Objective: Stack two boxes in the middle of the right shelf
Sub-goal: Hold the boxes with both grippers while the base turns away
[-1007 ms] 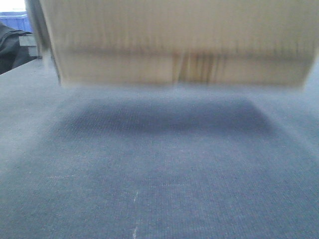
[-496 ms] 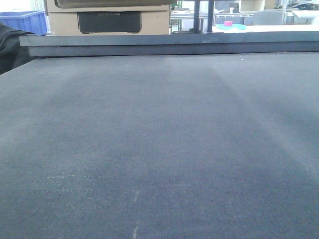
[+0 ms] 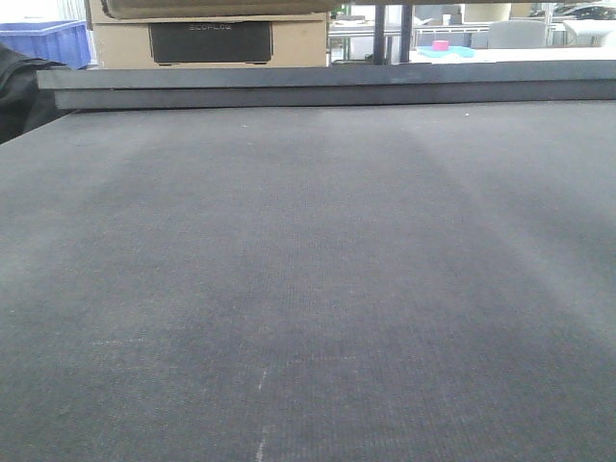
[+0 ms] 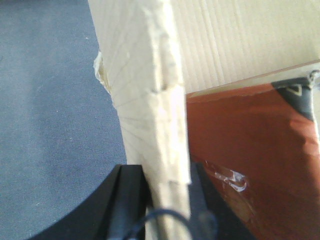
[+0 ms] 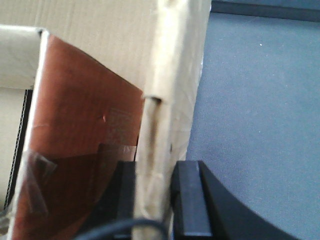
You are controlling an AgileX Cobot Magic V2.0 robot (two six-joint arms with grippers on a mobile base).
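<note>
**Open ahead, blocked at the back**

The grey tabletop [image 3: 308,289] lies open up to a raised ledge [image 3: 327,87] along its far edge. Behind it, far left, stand a tan carton [image 3: 120,43] and a blue bin [image 3: 48,40]. The box [image 4: 145,90] wall fills the left gripper [image 4: 167,192] and the right gripper [image 5: 155,192] (bare tabletop on each one's outer side).

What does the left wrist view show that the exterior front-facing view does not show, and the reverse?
Only the left wrist view: the left gripper clamped on a wall of the cardboard box, with a reddish-brown surface beside that wall. Only the front-facing view: a blue bin and a pink object far behind. Both: the grey table surface.
</note>
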